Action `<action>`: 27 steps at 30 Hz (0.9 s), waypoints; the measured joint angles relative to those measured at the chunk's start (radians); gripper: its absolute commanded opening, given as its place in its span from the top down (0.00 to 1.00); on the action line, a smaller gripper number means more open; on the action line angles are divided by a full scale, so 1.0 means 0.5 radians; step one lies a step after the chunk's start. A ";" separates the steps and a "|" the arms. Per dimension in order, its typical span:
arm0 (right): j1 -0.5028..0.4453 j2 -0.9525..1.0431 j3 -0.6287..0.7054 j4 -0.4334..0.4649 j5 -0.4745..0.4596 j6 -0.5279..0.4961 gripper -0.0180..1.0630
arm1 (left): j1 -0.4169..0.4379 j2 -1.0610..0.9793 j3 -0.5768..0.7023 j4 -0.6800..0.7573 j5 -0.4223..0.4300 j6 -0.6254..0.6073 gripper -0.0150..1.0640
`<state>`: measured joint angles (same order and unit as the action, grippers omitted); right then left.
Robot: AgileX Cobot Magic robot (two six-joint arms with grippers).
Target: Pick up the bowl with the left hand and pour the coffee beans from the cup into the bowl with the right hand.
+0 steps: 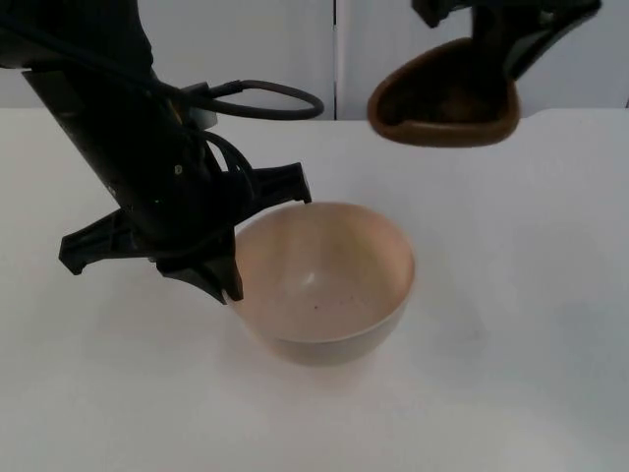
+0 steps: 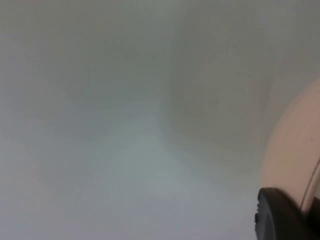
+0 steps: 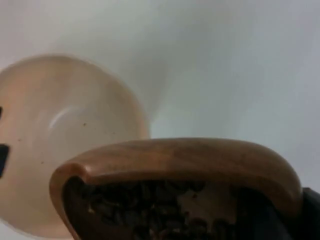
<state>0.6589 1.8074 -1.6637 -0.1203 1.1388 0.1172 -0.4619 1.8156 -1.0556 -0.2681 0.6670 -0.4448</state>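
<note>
Grip on the bowl's rim is what I read from the left gripper (image 1: 228,285): one black finger hooks over the near-left edge of the cream bowl (image 1: 329,280), clamped on it. In the left wrist view a fingertip (image 2: 282,215) sits against the bowl's pale outer wall (image 2: 295,150). I cannot tell from the top view whether the bowl's base touches the white table (image 1: 511,374) or is just above it. Its inside holds a few tiny dark specks and no beans that I can see.

Up and to the right of that, well apart from the left gripper, the right gripper (image 1: 501,39) holds the brown wooden cup (image 1: 447,98), closed on its far side. The cup hangs above the table near the grey partition wall (image 1: 246,44). In the right wrist view the cup (image 3: 190,165) shows coffee beans (image 3: 150,207) inside, with the bowl (image 3: 65,135) beyond it.
</note>
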 measured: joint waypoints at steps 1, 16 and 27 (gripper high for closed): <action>0.035 0.000 0.000 -0.041 -0.015 0.015 0.98 | 0.000 0.000 0.000 0.000 0.000 0.000 0.99; 0.253 0.000 0.000 -0.469 -0.095 0.104 0.98 | 0.000 0.000 0.000 -0.008 0.000 0.000 0.99; 0.253 0.000 0.000 -0.615 -0.140 0.085 0.98 | 0.000 0.000 0.000 -0.008 0.000 0.000 0.99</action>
<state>0.7855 1.8074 -1.6637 -0.4278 1.0689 0.1597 -0.4619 1.8156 -1.0556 -0.2719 0.6670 -0.4448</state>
